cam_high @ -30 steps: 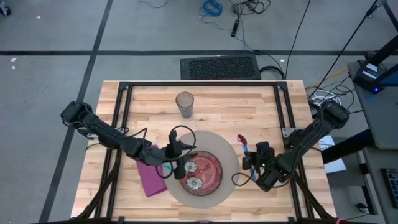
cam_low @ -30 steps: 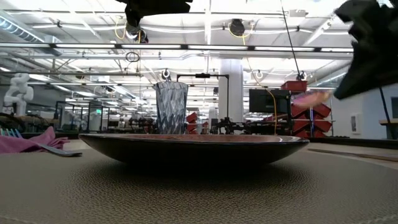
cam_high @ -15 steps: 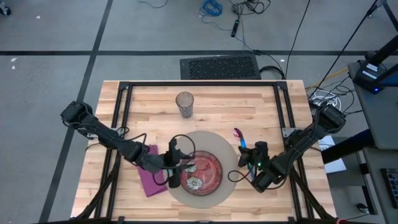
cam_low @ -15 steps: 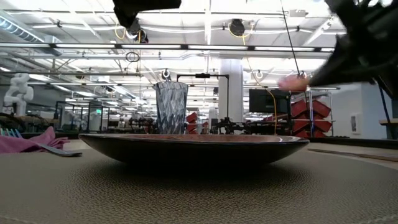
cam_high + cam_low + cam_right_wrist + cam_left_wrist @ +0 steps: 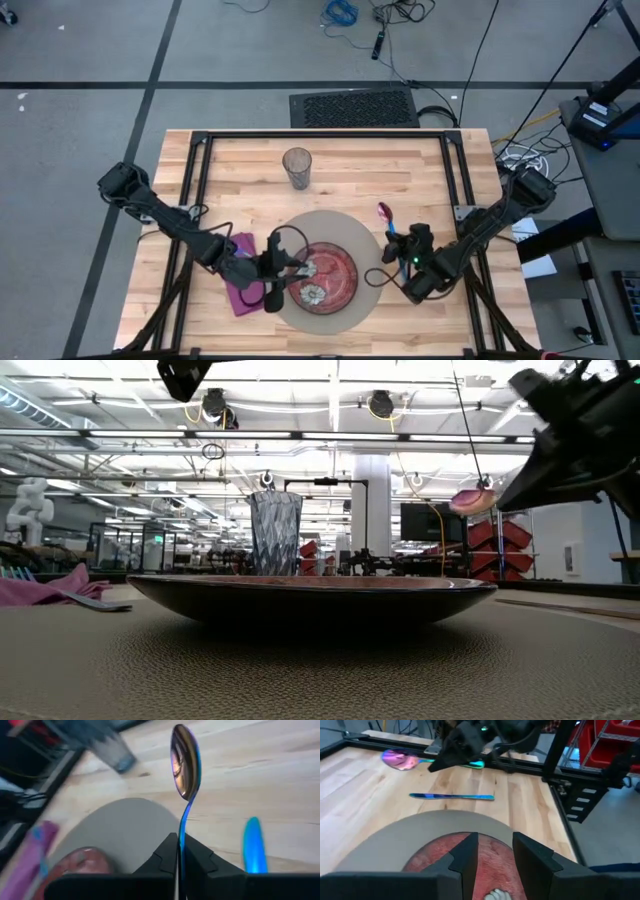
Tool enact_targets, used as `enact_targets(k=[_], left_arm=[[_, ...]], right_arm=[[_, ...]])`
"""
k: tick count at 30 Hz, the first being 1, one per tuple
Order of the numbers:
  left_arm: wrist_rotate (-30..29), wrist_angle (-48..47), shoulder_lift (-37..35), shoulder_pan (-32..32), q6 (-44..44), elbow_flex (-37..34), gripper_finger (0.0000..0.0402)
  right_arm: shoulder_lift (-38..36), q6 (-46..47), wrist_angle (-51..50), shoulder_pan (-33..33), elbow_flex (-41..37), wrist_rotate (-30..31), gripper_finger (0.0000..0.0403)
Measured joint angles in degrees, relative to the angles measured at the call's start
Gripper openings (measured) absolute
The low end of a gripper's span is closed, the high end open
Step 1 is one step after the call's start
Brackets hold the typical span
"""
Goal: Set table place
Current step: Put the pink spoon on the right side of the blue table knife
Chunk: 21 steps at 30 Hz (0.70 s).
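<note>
A red patterned plate [image 5: 335, 275] lies on the round grey-tan mat [image 5: 350, 225]. The purple napkin [image 5: 240, 292] lies left of the mat, with a fork on it [image 5: 92, 601]. The clear glass [image 5: 297, 168] stands at the far middle. A blue knife [image 5: 452, 796] lies flat on the wood right of the mat. My right gripper [image 5: 403, 256] is shut on an iridescent pink-blue spoon [image 5: 185, 762] right of the mat. My left gripper [image 5: 272, 290] is open and empty above the mat's left edge, beside the plate. My right gripper pinches the spoon's thin handle [image 5: 180, 840] between its two fingers, away from the bowl. The fingers lie along the handle, roughly level, coming from the table's near right. The spoon is lifted clear of the table, and its bowl [image 5: 470, 500] points to the far left.
The black metal frame bars [image 5: 455, 170] run along the tabletop's sides and far edge. Bare wood lies between the glass and the mat and right of the knife [image 5: 252, 845].
My left gripper has drawn back from over the plate toward the table's left and near edges, staying open. My right gripper has gone a little toward the table's left with the spoon, whose bowl now stands nearer the mat's right edge.
</note>
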Motion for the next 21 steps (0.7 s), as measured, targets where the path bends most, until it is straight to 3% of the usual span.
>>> enact_targets(k=[12,21], left_arm=[[-2.3,0.1,0.0,-0.7,-1.1,0.0,0.0107],[-3.8,0.5,0.0,-0.4,-1.0,0.0,0.0107]], right_arm=[[0.2,-2.1,-11.7,-1.6,-1.0,-20.4,0.0],[0.3,-2.2,-6.8,0.3,-6.9,-26.2,0.0]])
